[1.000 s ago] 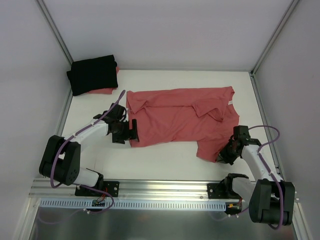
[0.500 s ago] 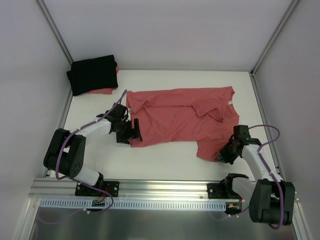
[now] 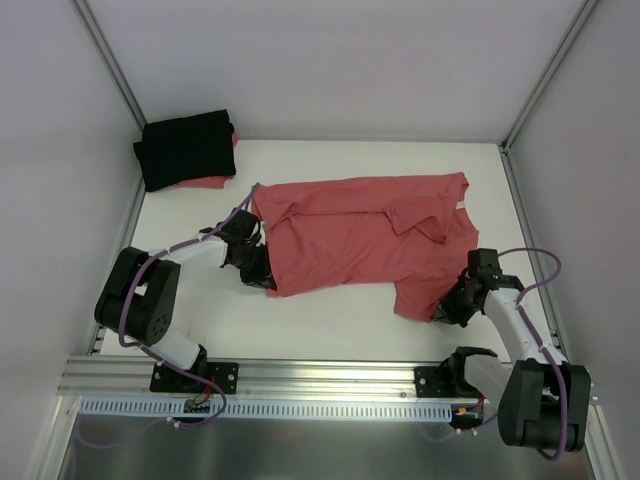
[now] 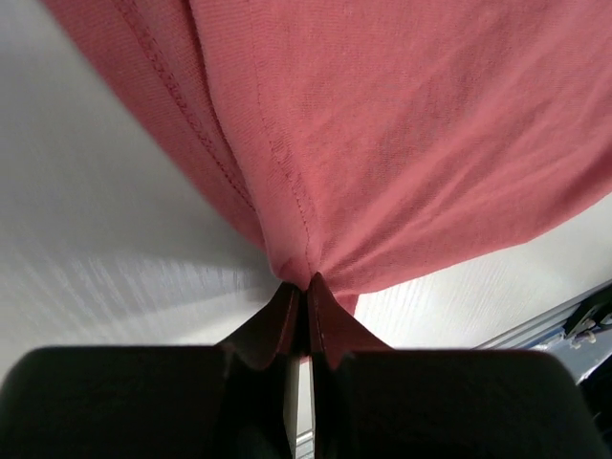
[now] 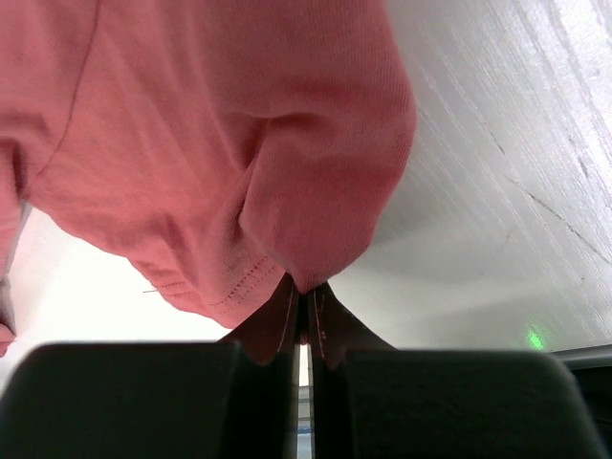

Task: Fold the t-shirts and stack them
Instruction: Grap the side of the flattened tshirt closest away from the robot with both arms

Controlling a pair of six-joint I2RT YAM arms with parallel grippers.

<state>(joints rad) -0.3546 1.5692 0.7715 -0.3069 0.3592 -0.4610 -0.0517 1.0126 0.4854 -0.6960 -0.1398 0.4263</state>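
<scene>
A coral-red t-shirt (image 3: pixel 360 235) lies spread and rumpled across the middle of the white table. My left gripper (image 3: pixel 268 283) is shut on its near-left corner; in the left wrist view the hem (image 4: pixel 287 182) bunches into the closed tips of that gripper (image 4: pixel 306 287). My right gripper (image 3: pixel 440 314) is shut on the shirt's near-right corner, with red cloth (image 5: pixel 287 172) pinched at the tips of the gripper (image 5: pixel 304 290) in the right wrist view. A black t-shirt (image 3: pixel 186 147) sits folded at the far left corner, with a red cloth edge (image 3: pixel 203 182) showing under it.
Grey enclosure walls with metal posts (image 3: pixel 110 70) ring the table. The aluminium rail (image 3: pixel 320 375) carrying both arm bases runs along the near edge. The right arm's cable (image 3: pixel 530 262) loops near the right wall.
My left gripper slid right onto the shirt's near-left corner and went from open to shut on it. The right arm kept its grip and barely moved.
</scene>
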